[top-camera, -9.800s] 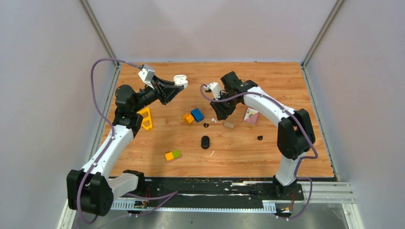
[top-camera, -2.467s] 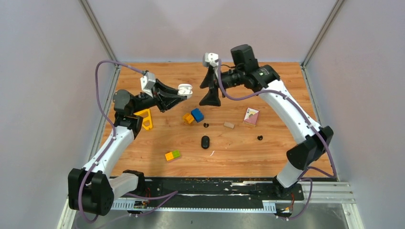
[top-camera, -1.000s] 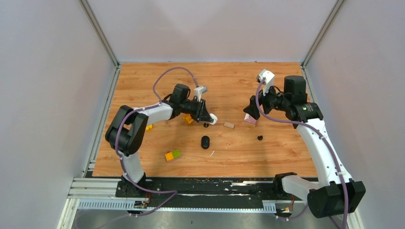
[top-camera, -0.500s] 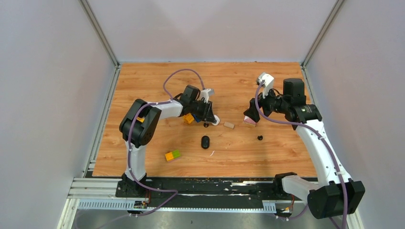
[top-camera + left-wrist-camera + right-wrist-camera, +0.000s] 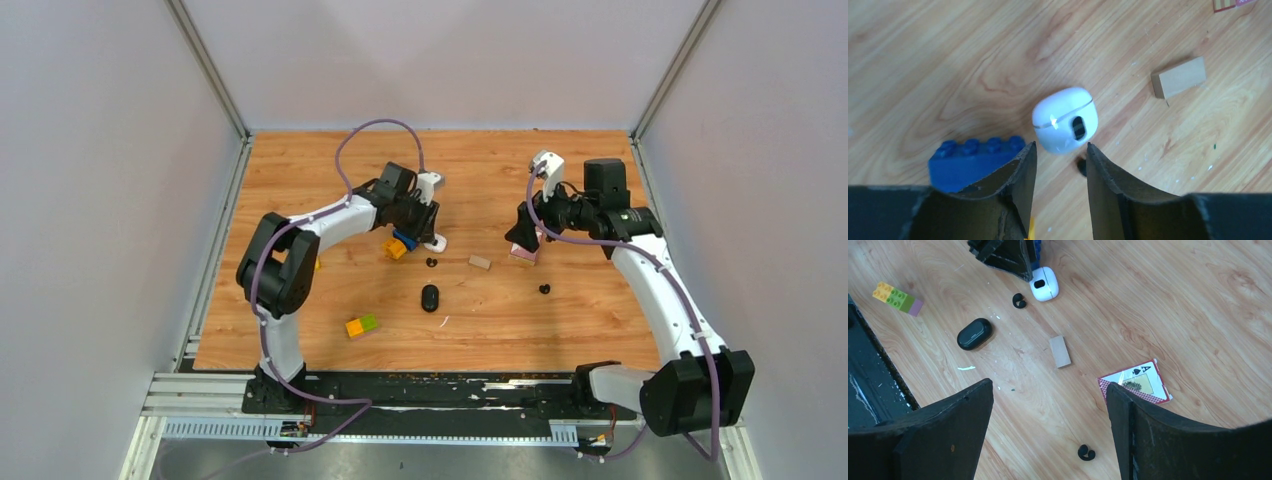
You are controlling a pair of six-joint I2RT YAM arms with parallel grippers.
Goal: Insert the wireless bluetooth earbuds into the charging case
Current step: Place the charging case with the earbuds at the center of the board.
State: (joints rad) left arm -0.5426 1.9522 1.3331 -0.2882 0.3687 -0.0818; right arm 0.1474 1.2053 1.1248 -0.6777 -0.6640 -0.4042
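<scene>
The white charging case [image 5: 1065, 120] lies closed on the table next to a blue brick [image 5: 973, 160]; it also shows in the top view [image 5: 437, 243] and the right wrist view [image 5: 1043, 283]. My left gripper [image 5: 1059, 147] is open and empty just above and behind it, not touching. One black earbud [image 5: 1019, 301] lies beside the white case, another [image 5: 1086, 453] lies under my open, empty right gripper [image 5: 1049, 386]. A closed black case [image 5: 975, 333] lies nearer the front. No white earbuds are in view.
A small wooden block [image 5: 1060, 351] and a playing card [image 5: 1135, 384] lie between the arms. A yellow-green brick [image 5: 362, 325] sits front left, an orange brick [image 5: 393, 249] by the blue one. A thin white sliver [image 5: 967, 368] lies near the black case.
My left gripper came down to the table with the white case, let go of it and drew back a little. The right gripper moved aside to hover near the card.
</scene>
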